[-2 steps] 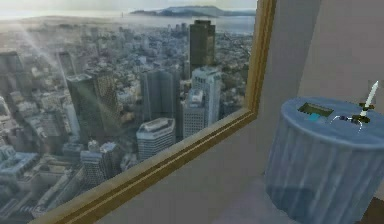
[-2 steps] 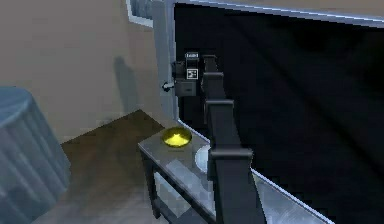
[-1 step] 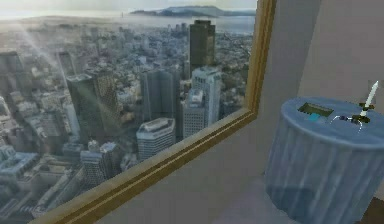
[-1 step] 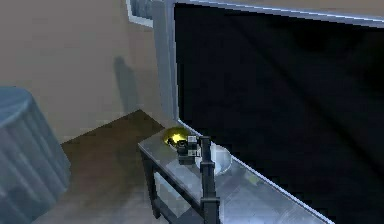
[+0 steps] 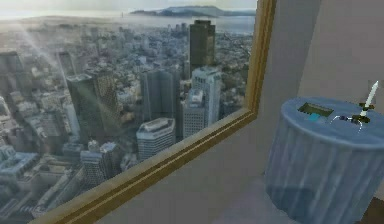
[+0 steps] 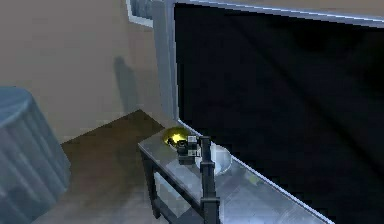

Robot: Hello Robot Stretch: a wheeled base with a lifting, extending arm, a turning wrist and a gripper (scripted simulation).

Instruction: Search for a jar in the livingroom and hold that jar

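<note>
the jaws sit at the far end of the arm (image 6: pixel 208 188), low over a grey tabletop (image 6: pixel 156 150); whether they are spread or pressed together cannot be told, nor whether they hold anything, since things lie on the surface right at them. just at their ten o'clock is a small yellow-green thing (image 6: pixel 177 138), which i take to be the jar, though it is too small to be sure. at their three o'clock rests a white bowl (image 6: pixel 222 158), close by. behind both, from twelve round to four o'clock, stands a big dark television (image 6: pixel 285 100). well apart at nine o'clock is a round table under a blue cloth (image 6: pixel 20 140). in the forward view that round table (image 5: pixel 320 165) carries a candlestick (image 5: pixel 369 100) at its two o'clock edge, beside a large framed city picture (image 5: pixel 110 90). a jar this small should be light, stiff, smooth-sided and likely breakable, so i would take it across the middle of its body, not the lid, squarely and gently, minding the bowl alongside.
</note>
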